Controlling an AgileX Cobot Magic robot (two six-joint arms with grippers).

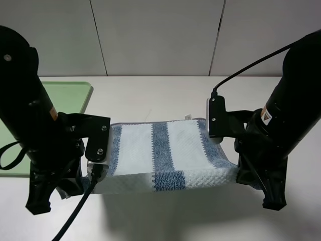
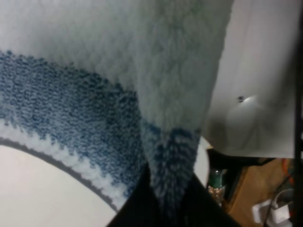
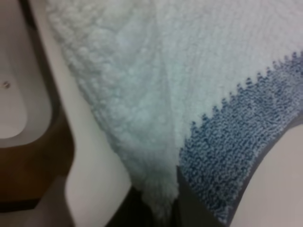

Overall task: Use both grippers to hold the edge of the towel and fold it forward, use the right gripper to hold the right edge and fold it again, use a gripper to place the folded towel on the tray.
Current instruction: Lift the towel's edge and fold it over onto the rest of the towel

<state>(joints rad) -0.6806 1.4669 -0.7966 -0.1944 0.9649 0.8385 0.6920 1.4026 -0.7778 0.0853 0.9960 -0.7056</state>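
The striped blue-grey and pale towel (image 1: 160, 155) hangs stretched between my two grippers above the table, its near edge lifted and its far hem (image 1: 150, 123) lying on the table. My left gripper (image 1: 75, 188) is shut on the towel's left near corner, which fills the left wrist view (image 2: 165, 189). My right gripper (image 1: 246, 173) is shut on the right near corner, seen up close in the right wrist view (image 3: 161, 198). The light green tray (image 1: 67, 95) lies at the far left, mostly behind my left arm.
The white tabletop (image 1: 165, 95) stretches behind the towel to a grey panelled wall. Both black arms and their cables stand at either side of the towel. A table edge and floor clutter (image 2: 265, 198) show in the left wrist view.
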